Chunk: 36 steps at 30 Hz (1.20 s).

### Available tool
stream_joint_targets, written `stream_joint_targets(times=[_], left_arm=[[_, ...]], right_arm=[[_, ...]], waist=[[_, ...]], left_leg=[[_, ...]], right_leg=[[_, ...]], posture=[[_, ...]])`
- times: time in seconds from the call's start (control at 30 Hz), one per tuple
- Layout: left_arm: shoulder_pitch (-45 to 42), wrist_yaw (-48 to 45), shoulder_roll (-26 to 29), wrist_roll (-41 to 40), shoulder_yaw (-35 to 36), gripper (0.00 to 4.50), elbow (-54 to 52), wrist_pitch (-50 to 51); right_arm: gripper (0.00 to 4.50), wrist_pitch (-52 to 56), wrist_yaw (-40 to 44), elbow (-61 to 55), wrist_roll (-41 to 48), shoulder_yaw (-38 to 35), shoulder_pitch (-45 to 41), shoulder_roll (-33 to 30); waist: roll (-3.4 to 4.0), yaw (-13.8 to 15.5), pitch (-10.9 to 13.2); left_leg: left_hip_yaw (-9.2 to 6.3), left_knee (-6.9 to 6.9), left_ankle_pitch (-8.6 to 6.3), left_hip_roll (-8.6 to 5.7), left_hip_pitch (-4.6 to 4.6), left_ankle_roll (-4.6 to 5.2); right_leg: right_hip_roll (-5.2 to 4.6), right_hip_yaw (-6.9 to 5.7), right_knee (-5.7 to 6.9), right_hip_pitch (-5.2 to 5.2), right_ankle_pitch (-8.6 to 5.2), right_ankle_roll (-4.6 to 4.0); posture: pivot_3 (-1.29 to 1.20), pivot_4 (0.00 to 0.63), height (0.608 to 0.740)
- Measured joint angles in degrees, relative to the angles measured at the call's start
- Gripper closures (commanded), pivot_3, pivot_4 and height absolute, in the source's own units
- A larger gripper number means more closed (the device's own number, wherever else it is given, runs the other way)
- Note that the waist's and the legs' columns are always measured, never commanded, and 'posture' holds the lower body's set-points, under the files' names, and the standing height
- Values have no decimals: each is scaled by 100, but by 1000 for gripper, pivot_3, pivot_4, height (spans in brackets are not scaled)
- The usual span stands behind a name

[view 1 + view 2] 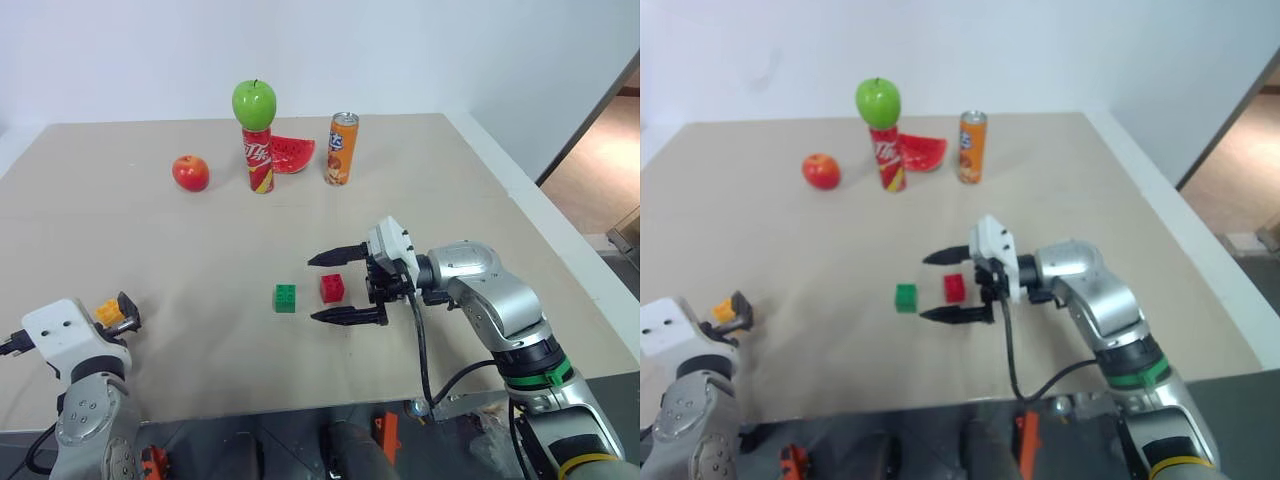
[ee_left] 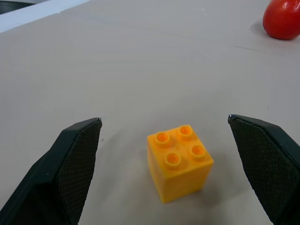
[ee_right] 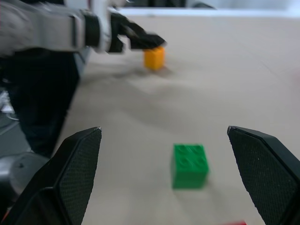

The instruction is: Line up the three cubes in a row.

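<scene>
Sitting upright on the beige bench (image 1: 420,180), the three cubes are small plastic building blocks with round studs on their tops, all studs facing up; being cubes, none has a long axis to speak of. The green cube (image 1: 285,298) and the red cube (image 1: 332,288) stand just beside each other with a narrow gap between them, near the middle of the bench toward its front edge. The yellow-orange cube (image 2: 179,161) stands well apart from them, close to the front left corner, and shows four studs in a square; in the left wrist view one of its vertical edges faces the camera. The left gripper (image 1: 122,312) has its jaws wide apart on either side of the yellow-orange cube, not touching it. The right gripper (image 1: 338,286) points toward the robot's left with its jaws wide apart, the red cube between them and untouched. At the far side stand a red apple (image 1: 190,172), a red can (image 1: 259,160) with a green apple (image 1: 254,104) on top, a watermelon slice (image 1: 293,153) and an orange can (image 1: 342,148).
</scene>
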Motion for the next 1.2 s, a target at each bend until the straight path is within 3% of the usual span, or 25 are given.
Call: stream_joint_targets(times=[0.57, 0.9, 1.07, 1.2], left_arm=[[-164, 224, -39, 40, -169, 26, 747, -204], [-345, 193, 11, 37, -218, 3188, 1163, -404], [-323, -52, 254, 15, -215, 3195, 1194, -430], [-128, -794, 843, -114, -302, 3195, 1247, -565]], right_arm=[[0, -176, 29, 98, -250, 31, -208, 132], [0, -128, -51, 95, -317, 30, -207, 120], [0, -132, -89, 95, -362, 30, -207, 114], [0, -145, -104, 96, -394, 30, -207, 114]], waist=[[0, -1, 0], [-1, 0, 1], [-1, -2, 1], [-1, -1, 1]], left_leg=[[0, 0, 0, 0, -2, 0], [-1, 0, 0, 0, -3, 0], [-1, -1, 0, 1, -4, 0], [-1, -2, 0, 2, -5, 0]], right_leg=[[0, 0, 0, -2, 1, 2], [0, 0, 0, -2, 1, 2], [1, -1, -1, -4, 1, 3], [1, -2, 0, -7, -5, -7]], posture=[[0, 150, 740], [0, 150, 740], [0, 150, 740], [0, 150, 740]])
